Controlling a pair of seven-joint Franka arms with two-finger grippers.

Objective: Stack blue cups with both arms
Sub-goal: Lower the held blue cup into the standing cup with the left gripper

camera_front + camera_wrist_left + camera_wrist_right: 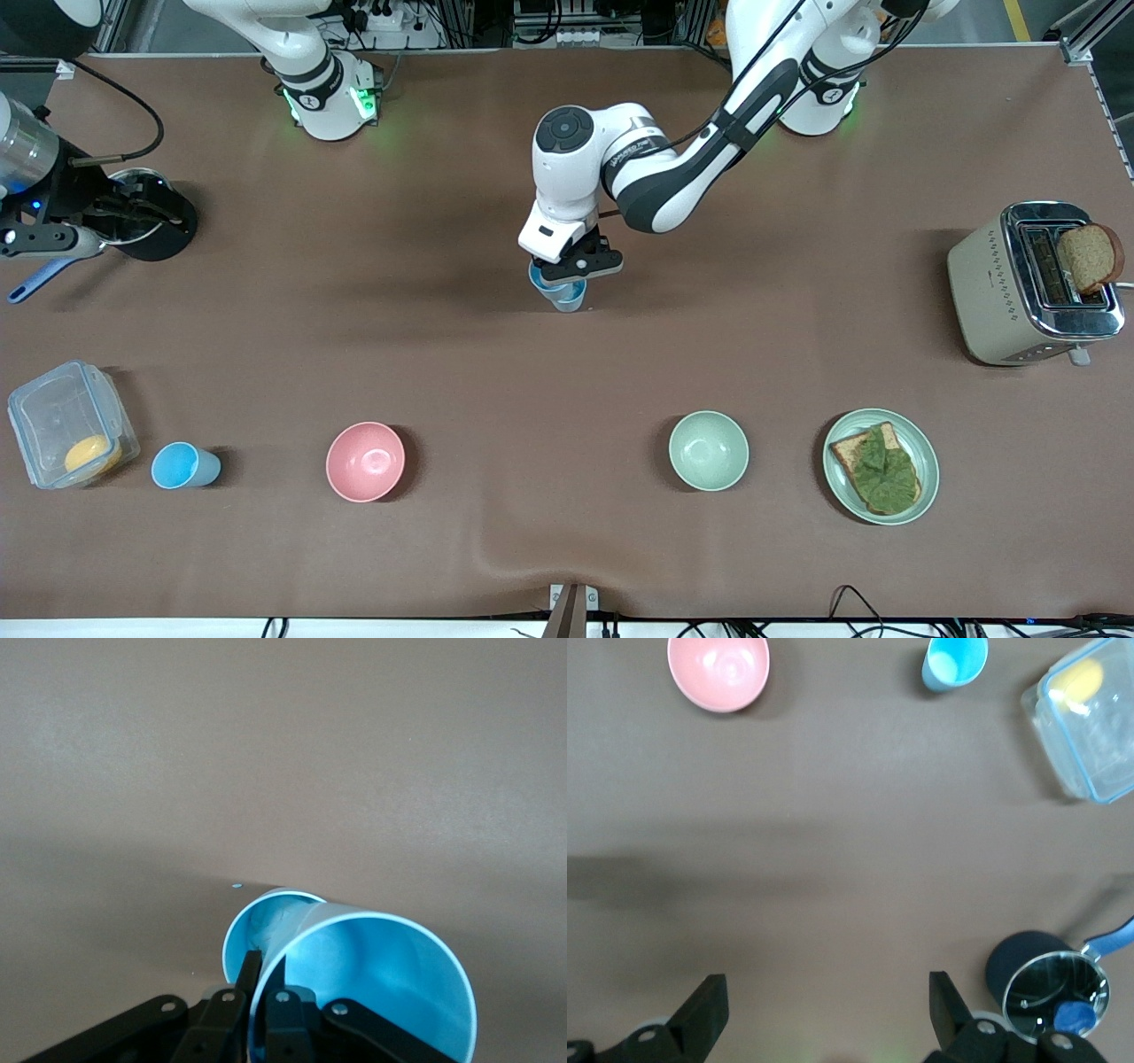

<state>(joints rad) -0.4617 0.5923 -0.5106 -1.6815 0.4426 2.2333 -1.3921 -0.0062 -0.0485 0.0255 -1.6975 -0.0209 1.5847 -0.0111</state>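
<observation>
My left gripper [571, 264] is shut on the wall of a sky-blue cup [390, 983], one finger inside and one outside, low over the middle of the table [567, 297]. A paler blue cup [266, 920] with a whitish inside sits right against the held cup; I cannot tell if they are nested. Another blue cup [182, 465] stands upright near the front edge toward the right arm's end; it also shows in the right wrist view [954, 660]. My right gripper [828, 992] is open and empty, high over bare table beside a pot.
A lidded pot [146, 213] with a blue handle and a clear container [66, 425] are at the right arm's end. A pink bowl [365, 461], a green bowl [709, 450] and a plate with toast [921, 447] line the front. A toaster [1001, 292] stands at the left arm's end.
</observation>
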